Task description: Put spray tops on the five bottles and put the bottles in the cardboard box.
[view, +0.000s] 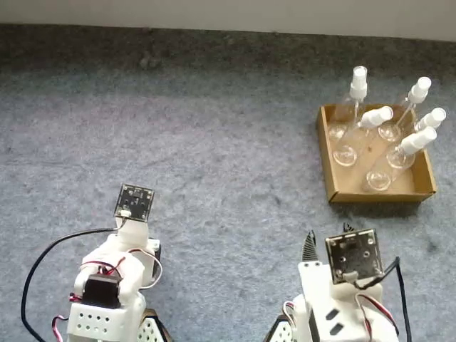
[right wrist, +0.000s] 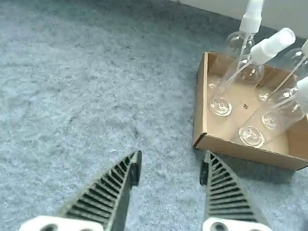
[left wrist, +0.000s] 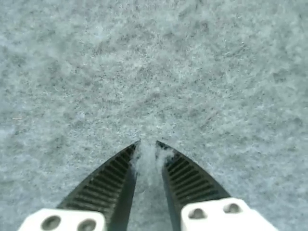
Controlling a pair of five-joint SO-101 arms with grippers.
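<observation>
Bottles (view: 362, 135), all five, stand on their bases inside the box (view: 324, 157), and each one carries a white spray top (view: 418, 90). They are clear, bunched close together, and their tops rise above the cardboard walls. The box sits on the far right of the counter (view: 214, 142), which is covered in a grey, fuzzy felt. Its near wall is turned toward my right arm (view: 342, 299).

My right hand (right wrist: 172, 154) hangs over bare felt with its jaws partly open and nothing between them. From its wrist camera I see the box off to one side and ahead of the fingertips, near but not touching. Its ribbed black fingers (right wrist: 108, 185) point out across the counter.

My left hand (left wrist: 148, 143) is down close to the felt with its jaws narrow, only a thin sliver of grey between the tips, and it holds nothing. Its wrist camera looks at felt beyond the two dark fingers (left wrist: 108, 185).

From above, my left arm (view: 114, 278) is folded back at the near edge, well apart from the box. The right arm is at the near edge too, just in front of the box.
</observation>
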